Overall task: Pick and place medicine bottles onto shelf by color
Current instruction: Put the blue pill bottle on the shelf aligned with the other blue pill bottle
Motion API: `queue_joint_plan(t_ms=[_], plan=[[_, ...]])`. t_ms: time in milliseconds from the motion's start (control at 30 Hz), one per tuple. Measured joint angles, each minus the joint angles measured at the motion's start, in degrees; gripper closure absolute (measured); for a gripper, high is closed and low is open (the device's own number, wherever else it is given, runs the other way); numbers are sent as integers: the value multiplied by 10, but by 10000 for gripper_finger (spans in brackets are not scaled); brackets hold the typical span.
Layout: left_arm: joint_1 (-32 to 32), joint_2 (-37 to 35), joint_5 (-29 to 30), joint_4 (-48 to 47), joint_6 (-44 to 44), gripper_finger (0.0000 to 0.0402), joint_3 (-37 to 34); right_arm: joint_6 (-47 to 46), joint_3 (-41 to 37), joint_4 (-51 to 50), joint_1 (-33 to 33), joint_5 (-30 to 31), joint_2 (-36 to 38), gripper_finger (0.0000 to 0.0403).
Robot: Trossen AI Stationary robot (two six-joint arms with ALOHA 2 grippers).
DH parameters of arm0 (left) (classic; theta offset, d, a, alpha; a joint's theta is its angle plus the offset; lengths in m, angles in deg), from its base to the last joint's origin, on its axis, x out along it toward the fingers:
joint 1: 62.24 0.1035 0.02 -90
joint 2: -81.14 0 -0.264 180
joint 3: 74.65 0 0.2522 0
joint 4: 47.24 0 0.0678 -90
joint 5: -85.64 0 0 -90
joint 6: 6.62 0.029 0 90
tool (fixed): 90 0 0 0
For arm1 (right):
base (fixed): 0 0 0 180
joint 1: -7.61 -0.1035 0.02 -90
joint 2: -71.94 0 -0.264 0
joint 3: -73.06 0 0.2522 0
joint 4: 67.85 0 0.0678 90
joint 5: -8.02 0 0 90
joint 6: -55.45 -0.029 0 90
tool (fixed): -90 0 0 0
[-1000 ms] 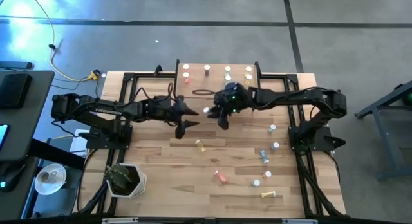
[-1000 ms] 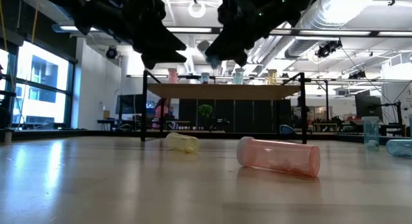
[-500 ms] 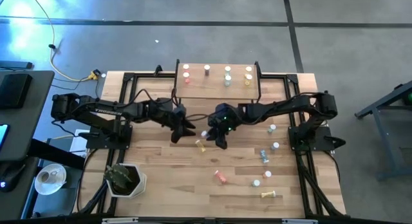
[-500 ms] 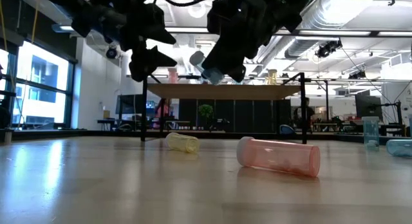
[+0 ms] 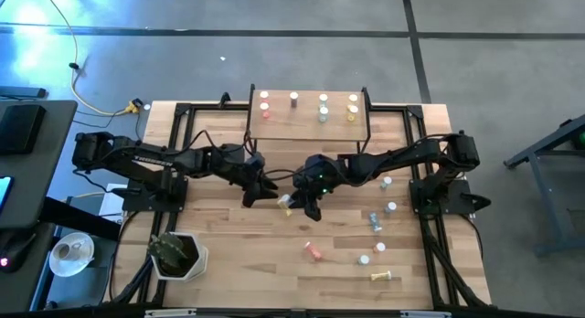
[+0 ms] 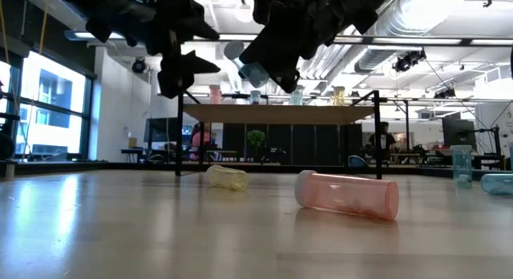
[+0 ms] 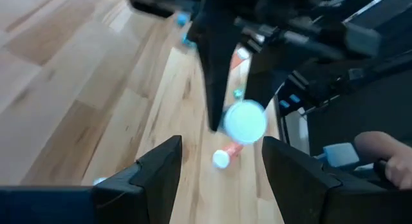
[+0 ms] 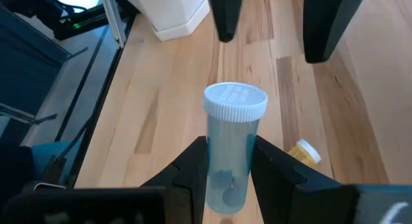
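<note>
The right hand point(image 5: 294, 194) hangs above the middle of the tabletop point(image 5: 219, 254), clenched around a blue medicine bottle point(image 8: 229, 147) whose white cap points out past the fingertips toward the left arm. In the low view this bottle point(image 6: 248, 68) is well clear of the wood, tilted with its cap uppermost. The left hand point(image 5: 268, 185) faces it from just beside, its two fingers point(image 7: 158, 169) spread apart and grasping nothing, the bottle's cap point(image 7: 244, 121) showing beyond the gap between them. A yellow bottle point(image 5: 285, 206) lies on its side on the tabletop under the two hands, and a pink bottle point(image 5: 313, 251) lies on its side nearer the front edge. More bottles point(image 5: 377, 221) are scattered over the right part of the tabletop, some upright, some tipped. The shelf point(image 5: 306, 126) stands at the far edge, with several bottles point(image 5: 323, 103) upright along it. A white pot with a plant point(image 5: 176, 255) sits at the front left corner.
</note>
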Motion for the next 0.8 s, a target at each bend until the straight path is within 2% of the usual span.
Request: queue_joint_plan(t_ms=[133,367,467,633,800], plan=[[-4,2,9,26,8,195,0,-6,0,2,0,0,0,312],[0,2,32,15,48,195,8,-11,0,-3,0,0,0,313],[11,3,25,-41,76,195,49,-11,0,-3,1,0,0,313],[31,8,24,-196,168,195,128,-10,0,-3,9,0,1,313],[41,8,23,-259,207,195,146,-9,1,-5,17,7,1,313]])
